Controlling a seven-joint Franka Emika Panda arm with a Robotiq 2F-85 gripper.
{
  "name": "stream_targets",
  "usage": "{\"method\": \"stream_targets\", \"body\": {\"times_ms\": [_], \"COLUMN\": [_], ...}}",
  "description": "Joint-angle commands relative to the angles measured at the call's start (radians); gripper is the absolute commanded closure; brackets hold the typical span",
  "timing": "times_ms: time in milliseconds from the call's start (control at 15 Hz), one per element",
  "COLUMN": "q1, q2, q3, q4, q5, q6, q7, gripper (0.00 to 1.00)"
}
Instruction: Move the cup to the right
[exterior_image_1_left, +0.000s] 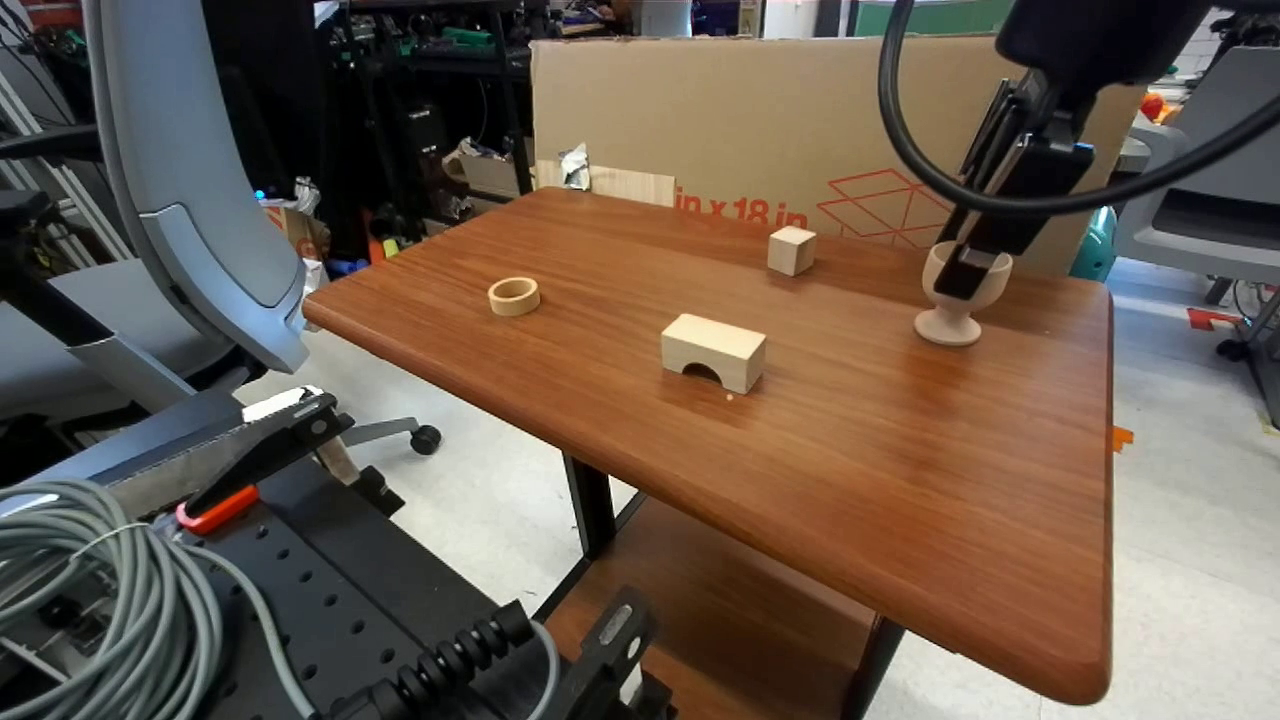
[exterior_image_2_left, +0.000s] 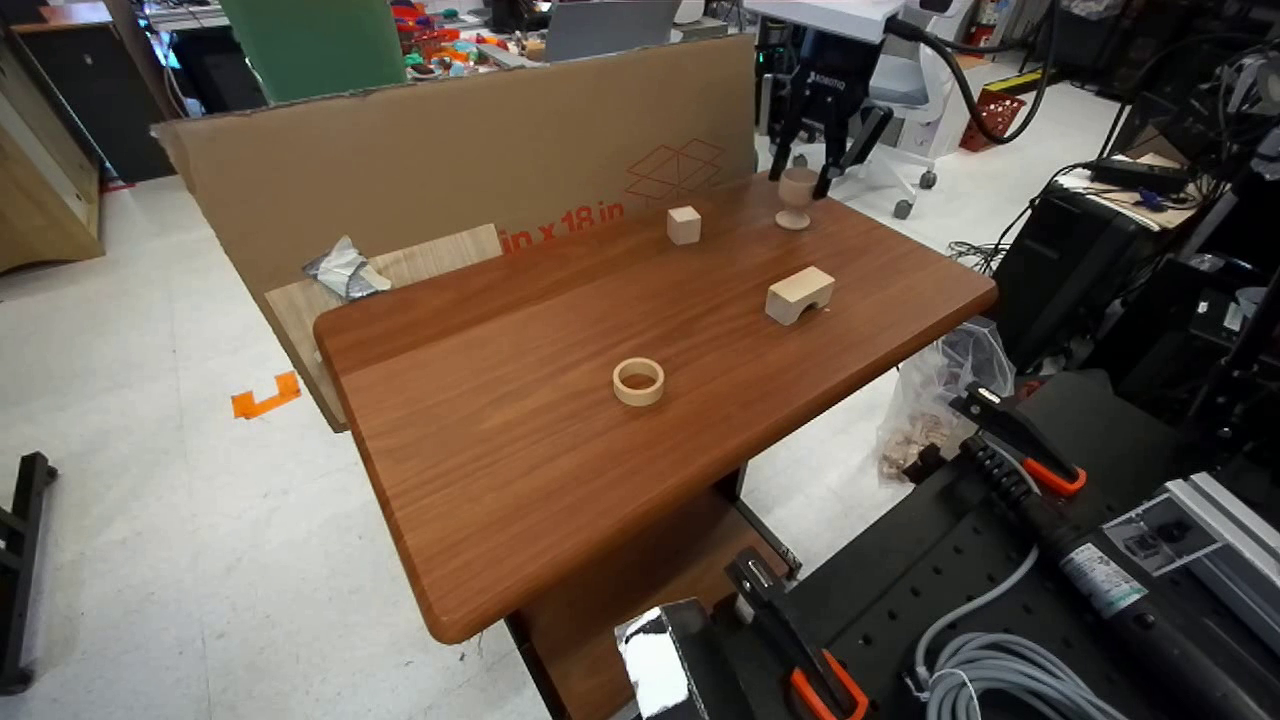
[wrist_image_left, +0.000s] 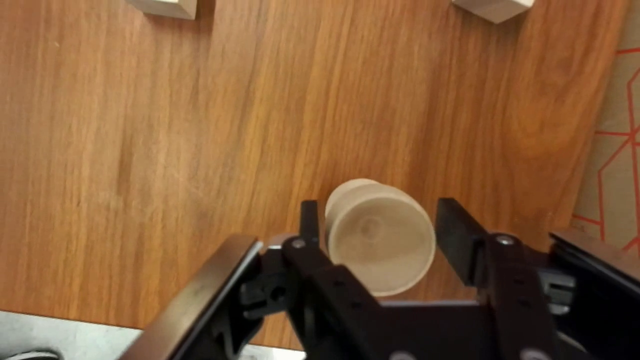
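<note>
The cup is a light-wood goblet with a rounded bowl, short stem and round foot. It stands upright on the brown table near one end, in both exterior views (exterior_image_1_left: 947, 325) (exterior_image_2_left: 795, 218). In the wrist view I look down into the cup's bowl (wrist_image_left: 382, 245). My gripper (wrist_image_left: 378, 206) is open around the bowl, with a finger on each side and a small gap to the cup. The gripper also shows pointing down at the cup in both exterior views (exterior_image_1_left: 955, 262) (exterior_image_2_left: 798, 186). One finger hides part of the bowl in an exterior view.
An arch-cut wooden block (exterior_image_1_left: 713, 352), a small wooden cube (exterior_image_1_left: 791, 251) and a flat wooden ring (exterior_image_1_left: 514, 297) sit on the table (exterior_image_1_left: 850, 480). A cardboard sheet (exterior_image_2_left: 450, 170) stands along the table's far edge. The table edge lies close to the cup.
</note>
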Motion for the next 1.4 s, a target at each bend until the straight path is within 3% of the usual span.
{"method": "stream_targets", "body": {"times_ms": [0,133,400,933,1333], "q1": [-0.016,-0.005,0.03,0.212,0.271], "q2": [-0.016,-0.081,-0.258,-0.536,-0.643], "q3": [0.03,0.05,0.096,0.134,0.218], "q4": [0.01,-0.053,-0.211,-0.555,-0.667], "q5": [0.032,0.034,0.013,-0.172,-0.233], "q6": [-0.01,0.01,-0.003,0.086,0.168], "q7": [-0.028,-0.075,-0.217,-0.328,-0.451], "gripper": [0.06,0.0,0.0,0.0,0.0]}}
